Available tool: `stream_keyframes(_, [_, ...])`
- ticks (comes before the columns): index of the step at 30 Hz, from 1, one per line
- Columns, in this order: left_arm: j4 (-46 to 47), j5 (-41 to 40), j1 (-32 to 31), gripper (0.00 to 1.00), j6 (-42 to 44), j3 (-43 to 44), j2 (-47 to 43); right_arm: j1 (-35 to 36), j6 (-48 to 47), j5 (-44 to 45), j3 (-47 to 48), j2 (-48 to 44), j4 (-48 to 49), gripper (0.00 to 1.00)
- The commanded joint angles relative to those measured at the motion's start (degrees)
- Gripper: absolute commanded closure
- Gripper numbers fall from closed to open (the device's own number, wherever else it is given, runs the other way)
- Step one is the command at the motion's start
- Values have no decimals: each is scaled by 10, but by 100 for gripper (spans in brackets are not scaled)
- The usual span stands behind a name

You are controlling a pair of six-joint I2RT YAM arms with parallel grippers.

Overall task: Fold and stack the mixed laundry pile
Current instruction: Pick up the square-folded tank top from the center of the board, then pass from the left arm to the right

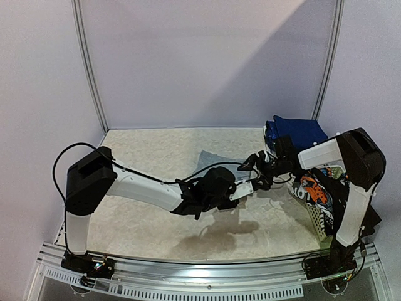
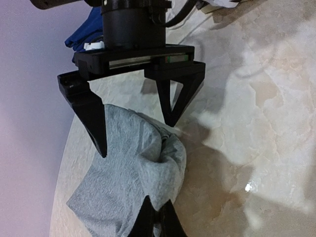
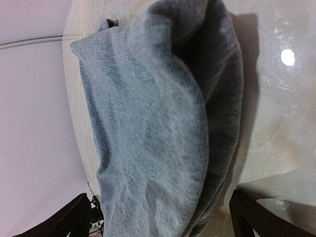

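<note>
A grey shirt (image 1: 213, 158) lies bunched in the middle of the table. In the left wrist view my left gripper (image 2: 157, 218) is shut on a fold of the grey shirt (image 2: 128, 177). My right gripper (image 2: 137, 138) hangs just over the same shirt with its jaws wide open, one finger (image 2: 94, 123) over the cloth and the other at its edge. The right wrist view is filled by the grey shirt (image 3: 153, 123), which lies between the open fingertips (image 3: 74, 217). From above, both grippers meet near the table's centre, left gripper (image 1: 244, 187) and right gripper (image 1: 254, 165).
Navy blue pieces (image 1: 296, 132) are piled at the back right. A white lattice basket (image 1: 318, 221) at the right edge holds an orange-black-white printed piece (image 1: 311, 188) and dark cloth. White walls enclose the table at the back and sides.
</note>
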Motion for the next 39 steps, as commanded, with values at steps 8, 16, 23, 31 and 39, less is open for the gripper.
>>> stream_keyframes(8, [33,-10,7,100,-18,-7,-30,3,34,-14,22,58,43,1])
stream_keyframes(16, [42,-31,7,100,-35,-10,-40,3,48,-14,31,72,54,1])
stream_keyframes(23, [49,-42,5,100,-46,-17,-44,3,52,-1,31,74,63,1])
stream_keyframes(31, [51,-49,0,100,-48,-30,-47,0,59,8,31,75,74,11])
stream_keyframes(39, [53,-43,-12,100,-50,-47,-46,-7,47,12,53,88,67,45])
